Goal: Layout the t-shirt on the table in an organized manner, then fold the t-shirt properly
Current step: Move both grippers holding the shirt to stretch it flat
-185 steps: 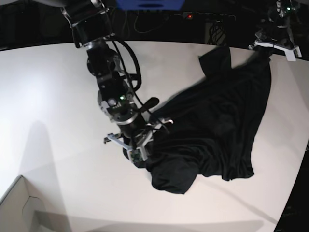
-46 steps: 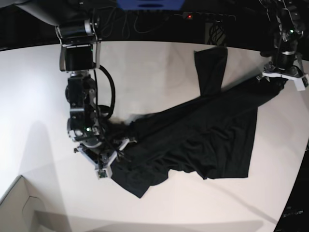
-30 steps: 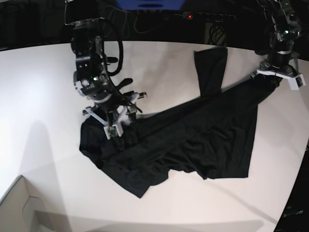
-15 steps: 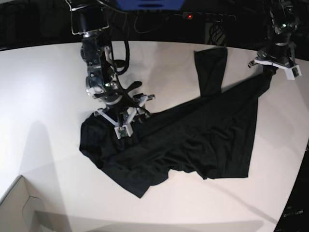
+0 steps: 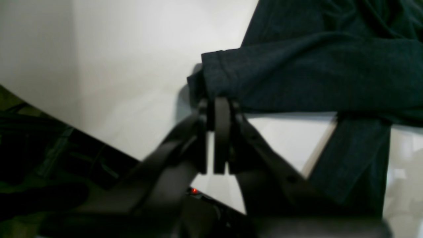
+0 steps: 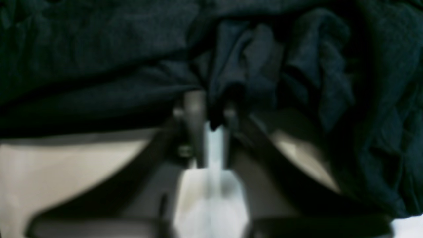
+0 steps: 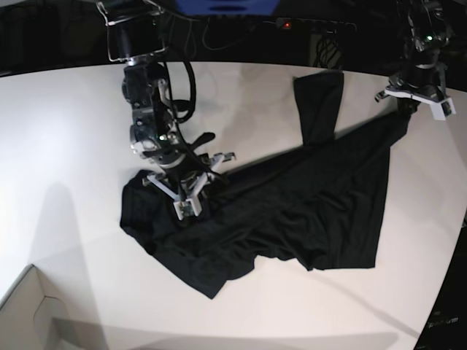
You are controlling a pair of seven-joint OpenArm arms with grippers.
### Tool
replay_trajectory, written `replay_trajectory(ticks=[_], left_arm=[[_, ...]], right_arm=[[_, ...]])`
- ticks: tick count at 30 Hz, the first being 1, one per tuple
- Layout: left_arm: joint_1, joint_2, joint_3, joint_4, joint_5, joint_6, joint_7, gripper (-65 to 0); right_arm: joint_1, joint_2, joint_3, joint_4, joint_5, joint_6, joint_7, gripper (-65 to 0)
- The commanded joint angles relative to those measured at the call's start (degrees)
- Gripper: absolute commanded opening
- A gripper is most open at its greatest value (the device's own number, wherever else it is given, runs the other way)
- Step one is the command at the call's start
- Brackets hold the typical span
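Right gripper (image 7: 191, 191), at the left of the base view, is lowered onto the black t-shirt (image 7: 292, 204), its jaws not yet shut but closing on a bunched fold of the fabric, as the right wrist view shows (image 6: 211, 112). From there the t-shirt spreads rightward across the white surface (image 7: 66, 131), crumpled, with one sleeve (image 7: 319, 102) pointing toward the far edge. A pale cardboard box corner (image 7: 33, 313) sits at the near left. At the far right the left gripper (image 7: 412, 102) is clamped shut on the t-shirt's edge, holding it raised well clear of the surface; the wrist view shows the hem caught between its jaws (image 5: 218, 105).
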Motion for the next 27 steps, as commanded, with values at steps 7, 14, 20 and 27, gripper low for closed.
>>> replay_trajectory(ticks=[7,14,20,27], left_arm=[[-0.24,-0.87,-0.69,1.55,0.03,-0.06,-1.31,-64.5],[-1.91,-0.70,-0.69,2.87,0.12,-0.06,-1.31,-64.5],[-2.96,-1.22,-0.69,4.89,0.12,-0.06,-1.75,-64.5],[-4.98,-1.14,-2.97,8.50,0.03,-0.06,-1.66,-64.5]], right_arm=[[-6.05,0.63,0.03,14.67,0.41,0.47,1.30,-65.0],[-16.60,1.24,-0.32,33.92,0.41,0.56,1.47,-65.0],[-20.73,1.68,0.12,38.40,0.41,0.56,6.13,-65.0],[-20.03,2.30,1.35,38.32,0.41,0.56,14.31,-65.0]])
